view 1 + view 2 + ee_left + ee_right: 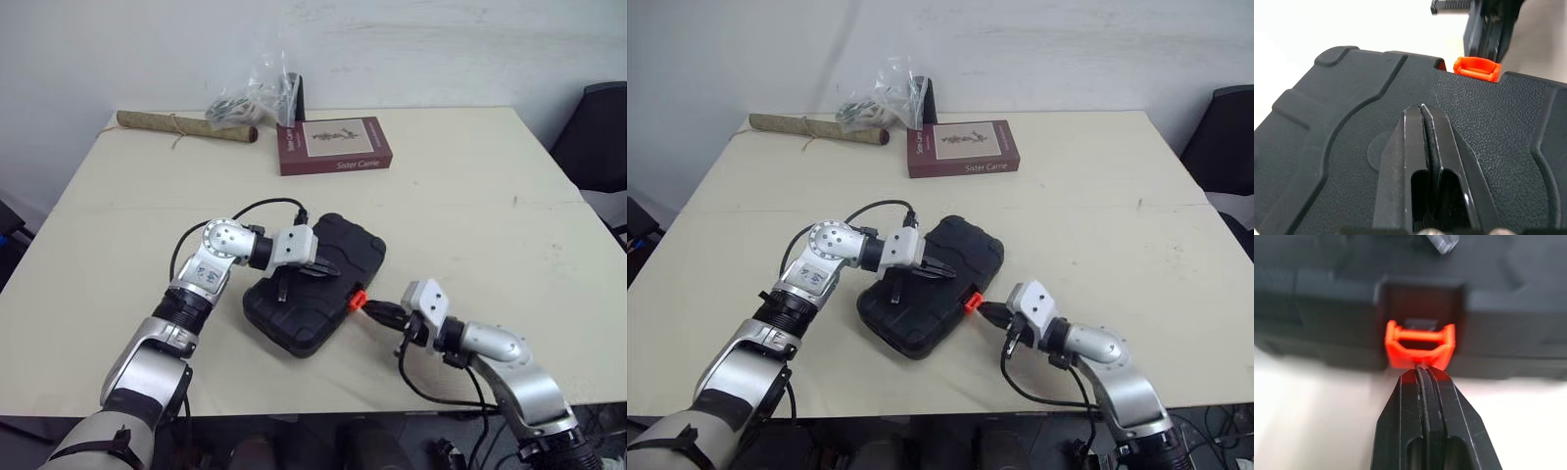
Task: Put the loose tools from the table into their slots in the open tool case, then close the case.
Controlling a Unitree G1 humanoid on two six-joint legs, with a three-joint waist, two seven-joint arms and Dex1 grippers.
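Note:
The black tool case (313,284) lies closed on the middle of the table, lid up. Its orange latch (357,299) sticks out from the side facing my right arm. My left gripper (323,268) is shut and rests flat on the textured lid (1488,127). From the right, my right gripper (377,310) is shut too, its tip touching the lower edge of the orange latch (1420,345). No loose tools lie on the table.
A dark red book (333,144) lies behind the case. A rolled brown mat (186,126) and a clear plastic bag (257,93) sit at the table's back edge. A dark chair (600,137) stands at the far right.

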